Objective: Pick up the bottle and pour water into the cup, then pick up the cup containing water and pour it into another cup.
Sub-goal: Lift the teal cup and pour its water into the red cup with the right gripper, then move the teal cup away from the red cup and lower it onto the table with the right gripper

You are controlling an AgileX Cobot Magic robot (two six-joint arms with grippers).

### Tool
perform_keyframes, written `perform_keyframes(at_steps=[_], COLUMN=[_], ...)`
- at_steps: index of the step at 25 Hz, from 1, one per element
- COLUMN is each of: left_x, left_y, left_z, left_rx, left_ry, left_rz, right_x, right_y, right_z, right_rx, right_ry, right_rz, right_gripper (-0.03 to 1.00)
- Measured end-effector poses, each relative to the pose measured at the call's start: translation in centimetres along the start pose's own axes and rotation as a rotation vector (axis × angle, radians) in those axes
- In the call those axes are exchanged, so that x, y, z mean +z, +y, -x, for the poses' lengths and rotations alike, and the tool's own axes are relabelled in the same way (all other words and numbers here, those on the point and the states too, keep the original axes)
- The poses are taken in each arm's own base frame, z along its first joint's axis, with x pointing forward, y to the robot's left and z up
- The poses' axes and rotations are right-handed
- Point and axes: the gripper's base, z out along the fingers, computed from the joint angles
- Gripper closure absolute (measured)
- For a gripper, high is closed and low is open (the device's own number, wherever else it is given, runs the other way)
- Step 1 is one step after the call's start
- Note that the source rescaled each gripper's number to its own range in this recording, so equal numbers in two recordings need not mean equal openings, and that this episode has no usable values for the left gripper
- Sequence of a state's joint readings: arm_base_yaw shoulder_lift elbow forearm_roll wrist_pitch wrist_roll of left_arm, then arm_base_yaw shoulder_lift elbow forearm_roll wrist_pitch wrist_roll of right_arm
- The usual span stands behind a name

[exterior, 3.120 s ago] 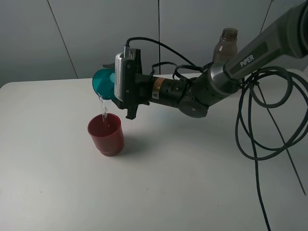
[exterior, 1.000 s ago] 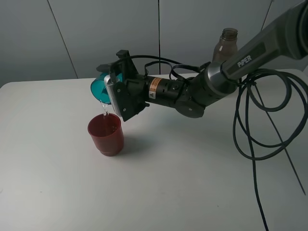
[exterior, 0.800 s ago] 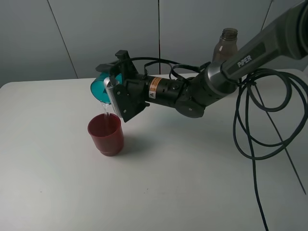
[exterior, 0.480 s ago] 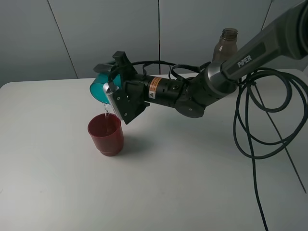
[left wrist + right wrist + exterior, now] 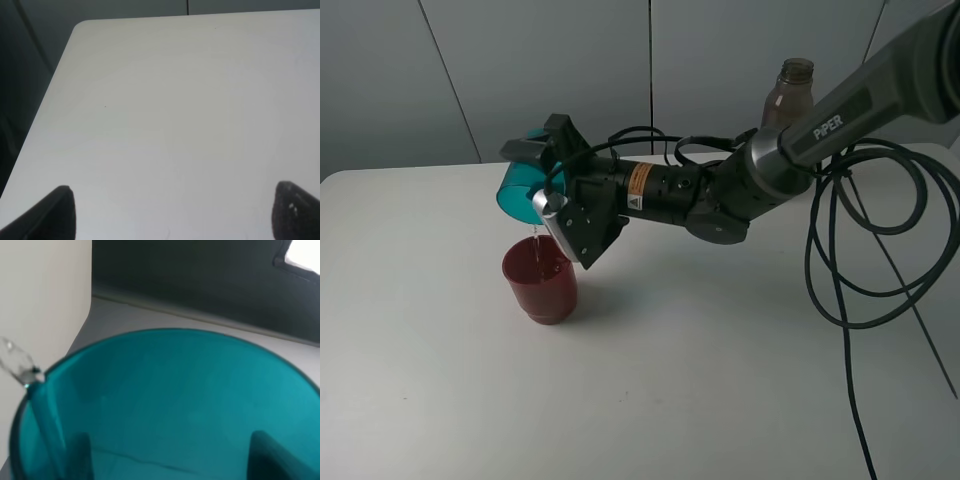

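The right tool (image 5: 548, 170) pinches the translucent teal tumbler (image 5: 518, 190), tipped mouth-down above the dark-red cup (image 5: 540, 280) on the white table (image 5: 670, 380), a thin water thread (image 5: 534, 240) falling between them.

my right hand (image 5: 542, 185) holds the cup (image 5: 520, 186) tipped, just above another cup (image 5: 540, 279) | another cup stands on the bench (image 5: 670, 380), left of centre | the bottle (image 5: 789, 92) far right, behind my arm
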State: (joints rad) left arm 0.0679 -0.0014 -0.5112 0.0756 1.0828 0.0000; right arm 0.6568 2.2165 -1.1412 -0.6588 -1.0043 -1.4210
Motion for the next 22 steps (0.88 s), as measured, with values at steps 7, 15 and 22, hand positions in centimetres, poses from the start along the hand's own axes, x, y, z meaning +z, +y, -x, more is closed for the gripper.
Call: perform_keyframes(at_steps=[7, 15, 22], left_x=[0.0, 0.0, 0.0], left_y=[0.0, 0.0, 0.0], left_z=[0.0, 0.0, 0.0], left_rx=[0.007, 0.007, 0.007], left_ry=[0.0, 0.0, 0.0], left_rz=[0.0, 0.0, 0.0], right_x=[0.0, 0.0, -0.3], right_y=[0.0, 0.6, 1.0], right_z=[0.0, -0.3, -1.3], right_rx=[0.047, 0.584, 1.154], right_ry=[-0.005, 0.048, 0.152], right_rz=[0.004, 0.057, 0.027], right_gripper=[0.92, 0.92, 0.92])
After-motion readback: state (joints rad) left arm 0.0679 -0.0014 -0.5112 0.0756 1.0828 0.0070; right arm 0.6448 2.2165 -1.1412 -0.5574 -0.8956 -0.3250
